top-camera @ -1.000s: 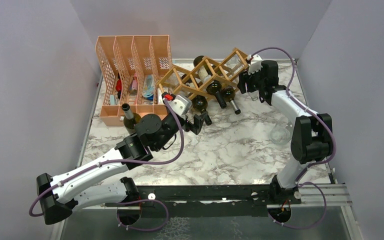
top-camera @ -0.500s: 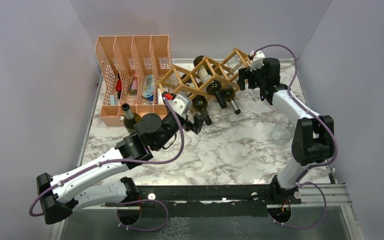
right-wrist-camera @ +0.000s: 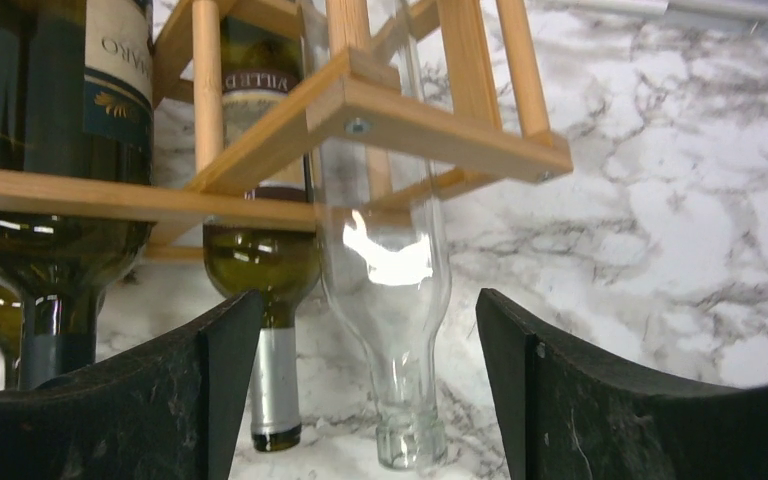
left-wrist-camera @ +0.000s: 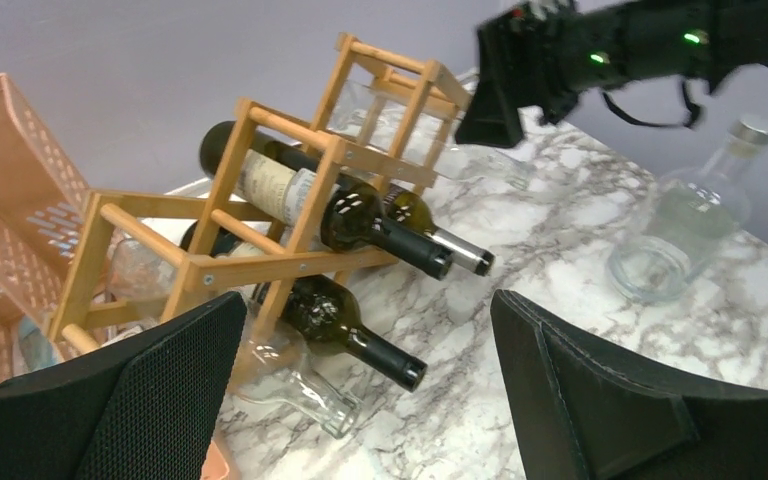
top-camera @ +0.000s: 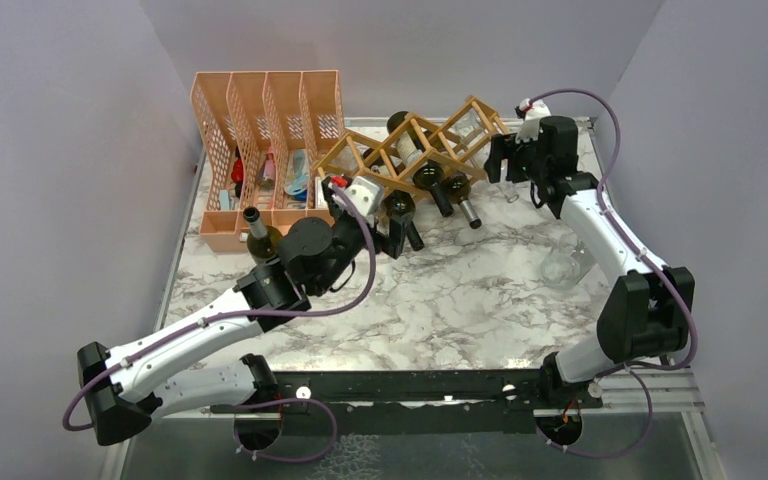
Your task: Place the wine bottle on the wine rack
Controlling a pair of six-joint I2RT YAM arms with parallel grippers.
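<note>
Marble-patterned tabletop [top-camera: 480,290] is filling the scene under pale lilac walls, and the wine rack [right-wrist-camera: 430,120] is sitting toward its back edge beside an orange file organiser [top-camera: 260,110]. What I am taking to be the task's bottle, a clear wine bottle [right-wrist-camera: 385,250], is lying in the rack's right-end cell, neck pointing down and out toward the table; whether its mouth is touching the marble I cannot tell. Dark bottles [left-wrist-camera: 360,215] are occupying the neighbouring cells. The right gripper [right-wrist-camera: 368,300] is hovering just in front of that clear bottle with its fingers spread wide, one on each side of the neck and touching nothing. The left gripper [left-wrist-camera: 368,310] is likewise hanging open and empty near the rack's left front, facing the dark necks.

Judging from this, the placing is looking all but done, and the danger is lying in the leaving. The clear bottle is resting only on thin slats at the very end of the frame, so a finger brushing its neck on the way out could be dragging it from the cell or nudging the light rack askew. The right arm is also working near a standing glass flask [top-camera: 560,268], which a careless swing of the elbow could be tipping over
</note>
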